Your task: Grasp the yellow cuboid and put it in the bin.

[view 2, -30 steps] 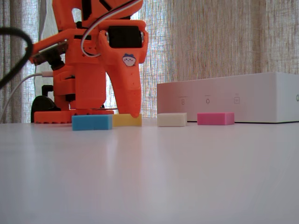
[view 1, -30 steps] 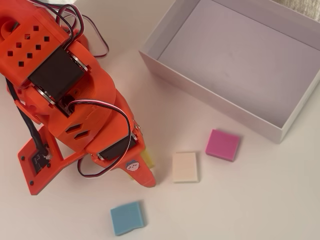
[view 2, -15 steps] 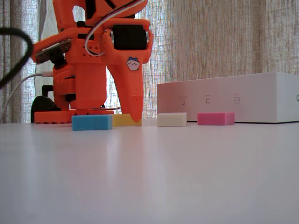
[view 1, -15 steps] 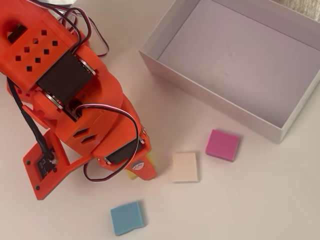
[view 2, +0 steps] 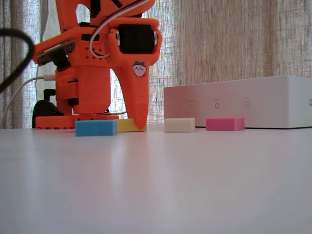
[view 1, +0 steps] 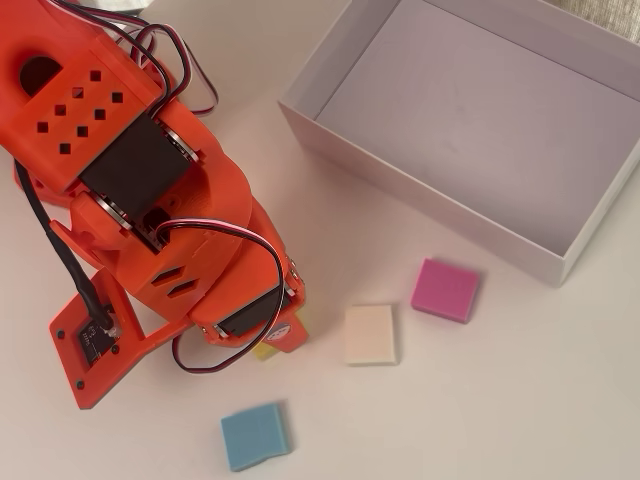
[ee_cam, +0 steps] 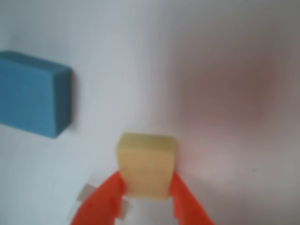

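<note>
The yellow cuboid sits on the white table between my two orange fingers, which touch both of its sides. In the overhead view only a sliver of the yellow cuboid shows under the arm. In the fixed view the yellow cuboid rests on the table at the fingertip. My gripper is down at table level, shut on the block. The bin, a large shallow white box, stands at the upper right, apart from the arm; its side wall shows in the fixed view.
A light-blue block lies close beside the gripper. A cream block and a pink block lie between the gripper and the bin. The arm's upper links fill the overhead view's upper left.
</note>
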Controlling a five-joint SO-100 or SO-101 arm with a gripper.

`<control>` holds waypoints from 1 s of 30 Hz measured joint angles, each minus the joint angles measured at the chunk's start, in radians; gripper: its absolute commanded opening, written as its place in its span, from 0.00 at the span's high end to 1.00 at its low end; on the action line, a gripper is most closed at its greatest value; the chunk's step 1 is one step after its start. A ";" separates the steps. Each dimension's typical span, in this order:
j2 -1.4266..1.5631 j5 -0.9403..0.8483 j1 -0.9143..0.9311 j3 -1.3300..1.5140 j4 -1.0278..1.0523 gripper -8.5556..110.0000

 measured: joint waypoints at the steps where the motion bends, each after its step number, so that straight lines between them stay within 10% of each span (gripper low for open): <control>1: 0.000 -0.011 0.003 0.000 0.000 1.00; 18: 0.341 -0.370 0.049 -0.103 0.015 1.00; 30: 0.620 -0.696 -0.426 -0.244 -0.026 1.00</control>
